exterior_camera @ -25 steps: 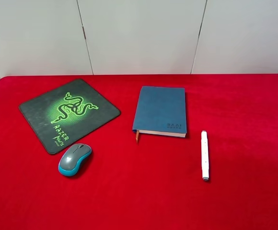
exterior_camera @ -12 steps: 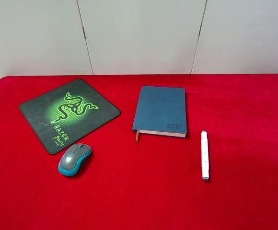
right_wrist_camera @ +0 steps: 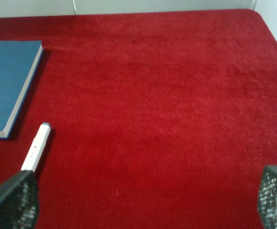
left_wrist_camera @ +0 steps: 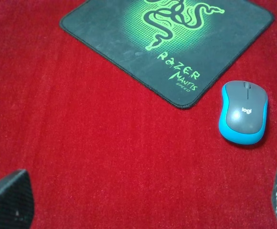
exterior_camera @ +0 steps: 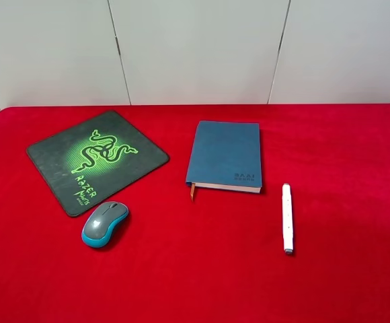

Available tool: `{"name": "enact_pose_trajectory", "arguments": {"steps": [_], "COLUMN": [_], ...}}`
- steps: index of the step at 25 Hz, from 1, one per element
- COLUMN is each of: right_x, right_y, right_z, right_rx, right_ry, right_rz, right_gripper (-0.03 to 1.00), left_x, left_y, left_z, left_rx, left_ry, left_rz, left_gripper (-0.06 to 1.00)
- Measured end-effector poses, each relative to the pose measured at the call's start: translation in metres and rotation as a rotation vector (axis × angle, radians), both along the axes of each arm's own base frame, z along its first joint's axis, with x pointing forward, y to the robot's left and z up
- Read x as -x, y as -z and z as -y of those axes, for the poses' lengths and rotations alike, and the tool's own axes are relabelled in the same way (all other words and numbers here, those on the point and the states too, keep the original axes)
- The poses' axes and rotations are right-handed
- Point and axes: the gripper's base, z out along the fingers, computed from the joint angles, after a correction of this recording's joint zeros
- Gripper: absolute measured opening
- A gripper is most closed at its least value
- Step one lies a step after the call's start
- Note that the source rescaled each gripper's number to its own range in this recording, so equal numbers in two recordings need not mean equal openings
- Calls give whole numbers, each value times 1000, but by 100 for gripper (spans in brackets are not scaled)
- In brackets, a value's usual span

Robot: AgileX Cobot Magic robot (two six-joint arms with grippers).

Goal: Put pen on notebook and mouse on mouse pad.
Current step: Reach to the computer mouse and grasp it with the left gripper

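Note:
The teal and grey mouse point(exterior_camera: 104, 223) lies on the red cloth just off the near corner of the black mouse pad point(exterior_camera: 97, 158) with its green Razer logo. The blue notebook point(exterior_camera: 225, 155) lies shut at the middle. Right of it, the white pen point(exterior_camera: 287, 217) lies on the cloth, apart from the notebook. Neither arm shows in the high view. My left gripper point(left_wrist_camera: 145, 200) is open, with the mouse point(left_wrist_camera: 243, 112) and pad point(left_wrist_camera: 110, 33) ahead of it. My right gripper point(right_wrist_camera: 143, 200) is open, with the pen point(right_wrist_camera: 37, 146) and notebook point(right_wrist_camera: 7, 78) ahead near one finger.
A red cloth point(exterior_camera: 202, 276) covers the whole table. White wall panels point(exterior_camera: 195, 47) rise right behind its far edge. The table's far right corner point(right_wrist_camera: 253, 14) shows in the right wrist view.

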Motion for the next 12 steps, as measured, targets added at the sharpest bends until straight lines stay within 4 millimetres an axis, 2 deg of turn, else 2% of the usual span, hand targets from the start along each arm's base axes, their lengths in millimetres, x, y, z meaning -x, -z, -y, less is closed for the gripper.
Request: {"name": "enact_pose_trajectory", "arguments": {"steps": [6, 12], "right_x": [0, 0], "right_y": [0, 0], "right_z": [0, 0], "right_rx": [0, 0], "right_ry": [0, 0], "right_rz": [0, 0], "right_gripper": [100, 100], "left_x": [3, -7], "left_y": [-3, -26], "left_z": [0, 0], "left_rx": [0, 0], "left_ry": [1, 1], "left_rz": [-4, -51], "left_gripper": [98, 97]}}
